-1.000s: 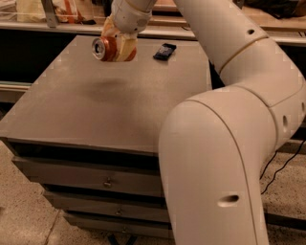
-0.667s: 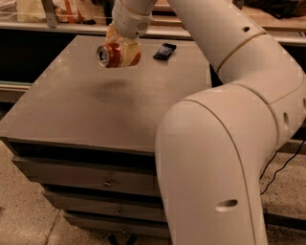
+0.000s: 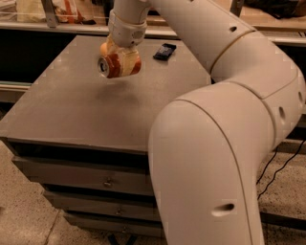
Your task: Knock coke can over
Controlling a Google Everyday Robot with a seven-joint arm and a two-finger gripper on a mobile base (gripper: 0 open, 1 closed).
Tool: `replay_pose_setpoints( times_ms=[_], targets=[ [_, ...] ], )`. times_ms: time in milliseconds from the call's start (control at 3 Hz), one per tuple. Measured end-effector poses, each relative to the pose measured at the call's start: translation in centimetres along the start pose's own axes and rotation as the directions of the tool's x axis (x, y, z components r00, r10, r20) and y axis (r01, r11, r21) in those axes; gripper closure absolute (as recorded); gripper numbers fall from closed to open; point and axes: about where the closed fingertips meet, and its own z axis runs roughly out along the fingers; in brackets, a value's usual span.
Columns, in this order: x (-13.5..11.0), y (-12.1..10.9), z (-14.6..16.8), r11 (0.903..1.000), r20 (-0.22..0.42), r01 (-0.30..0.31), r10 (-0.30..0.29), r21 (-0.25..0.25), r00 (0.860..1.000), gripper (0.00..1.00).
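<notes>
The coke can point(image 3: 111, 66) is red with a silver end. It lies on its side in the air above the grey table point(image 3: 67, 107), with its silver top facing the camera-left, and a shadow sits on the tabletop beneath it. My gripper point(image 3: 122, 61) comes down from the white wrist point(image 3: 126, 28) and is shut around the can's body, over the middle-back part of the table.
A flat dark packet point(image 3: 165, 50) lies on the table at the back right of the can. My large white arm point(image 3: 224, 143) fills the right foreground. The table has drawers point(image 3: 95, 179) on its front. A shelf with bags point(image 3: 43, 9) runs behind it.
The gripper has lowered the sideways can slightly toward the table. The packet has not moved.
</notes>
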Motion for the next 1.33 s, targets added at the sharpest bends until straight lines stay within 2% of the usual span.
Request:
replay_pose_setpoints(
  times_ms=[333,667,1333],
  targets=[
    [0.4,0.1,0.9,0.9995,-0.053,-0.019,0.018,-0.026,0.998,1.0],
    [0.9,0.0,1.4,0.9993,-0.103,-0.021,0.018,-0.032,0.995,1.0],
    [1.2,0.6,2.1,0.9986,-0.137,-0.003,-0.004,-0.052,0.991,1.0]
  ],
)
